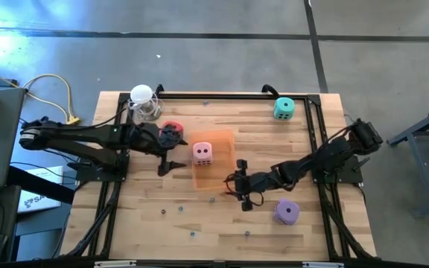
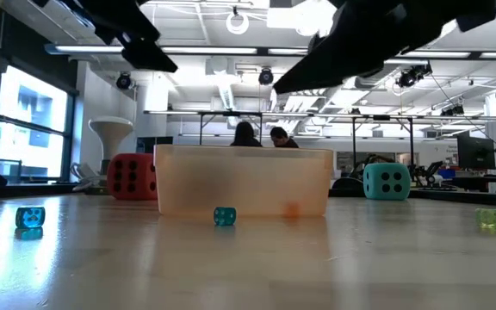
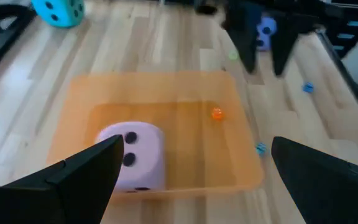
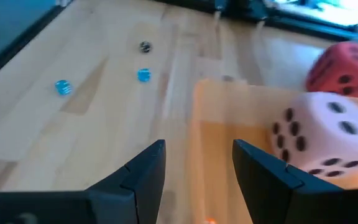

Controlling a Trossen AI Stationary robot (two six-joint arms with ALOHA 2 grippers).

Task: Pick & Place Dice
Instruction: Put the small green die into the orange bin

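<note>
**So, one big die in the tray**

The pink die (image 1: 202,152) sits inside the orange tray (image 1: 222,177). Red die (image 1: 172,130) is just beside the left gripper (image 1: 171,155), spread wide and empty. Right gripper (image 1: 242,187), also parted, hovers beside the tray; purple die (image 1: 287,212) near it, teal die (image 1: 283,109) well apart.

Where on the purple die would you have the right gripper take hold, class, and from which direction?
Grip the purple die across two opposite flat faces, coming straight down. It sits alone on bare table, sides free, near the right gripper, whose fingers need to open wider first.
</note>
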